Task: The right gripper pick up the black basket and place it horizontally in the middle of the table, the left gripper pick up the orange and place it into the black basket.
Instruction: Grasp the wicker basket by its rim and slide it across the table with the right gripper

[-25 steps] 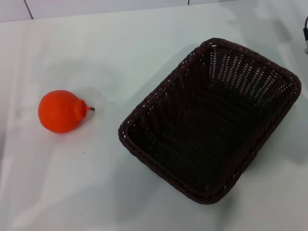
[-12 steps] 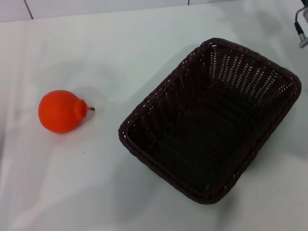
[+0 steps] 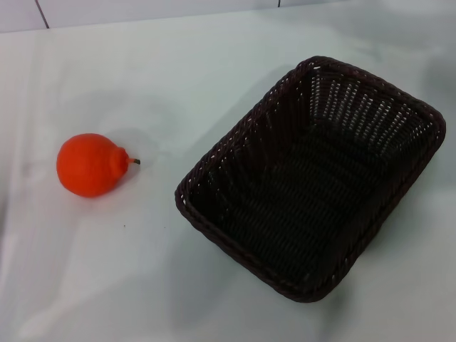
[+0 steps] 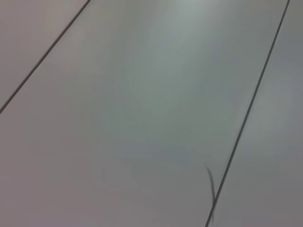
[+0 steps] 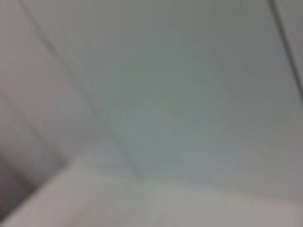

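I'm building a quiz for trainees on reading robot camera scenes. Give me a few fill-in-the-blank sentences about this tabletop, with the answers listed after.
1. The orange lies on the white table to the ____ of the basket, as the robot's head sees it.
2. The inside of the basket holds ____.
3. The orange and the basket are ____, not touching.
4. The number of grippers showing in the head view is ____.

Missing words: left; nothing; apart; zero
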Motion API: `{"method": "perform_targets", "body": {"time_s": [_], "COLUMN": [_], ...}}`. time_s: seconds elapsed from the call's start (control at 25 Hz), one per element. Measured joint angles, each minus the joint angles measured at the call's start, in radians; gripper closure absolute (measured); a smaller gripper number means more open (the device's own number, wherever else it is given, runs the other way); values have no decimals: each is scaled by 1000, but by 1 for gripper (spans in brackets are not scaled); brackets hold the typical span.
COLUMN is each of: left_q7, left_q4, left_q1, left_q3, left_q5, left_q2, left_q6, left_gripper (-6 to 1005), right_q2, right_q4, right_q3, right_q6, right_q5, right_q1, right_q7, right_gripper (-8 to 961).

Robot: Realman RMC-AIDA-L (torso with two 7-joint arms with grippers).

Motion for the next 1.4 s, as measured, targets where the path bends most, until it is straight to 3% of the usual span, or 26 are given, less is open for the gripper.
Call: {"method": "perform_targets", "body": {"time_s": [0.08,0.24,0.52,0.88,1.12,1.4], "left_q7": [1,1,-2,-3,-4,-7], "left_q4": [0,0,0,3,6,6], "left_q1": [0,-4,-6,-3,-3,-10], "left_q3": [0,0,-1,-3,-6,-7], "left_q5": [0,0,-5,-9,-9,-9], "left_q2": [0,0,0,-1,-2,-2], "left_q6": [1,9,38,40,39,40], "left_gripper": [61,61,60,60,61,60], "right_q2": [-12,-9,14,38,45,60], "right_q4": [-103,-256,-293,-279,-164,-67], "right_q3": [14,27,5,-66,-86,-81], "right_q6": [100,247,365,331,269,207], "right_q5": [-167,-389,-653,-753,-788,-789], "right_q1": [26,74,153,165,174,174], "right_q7": [143,264,303,289,252,171], "right_gripper": [87,87,86,86,87,214]}}
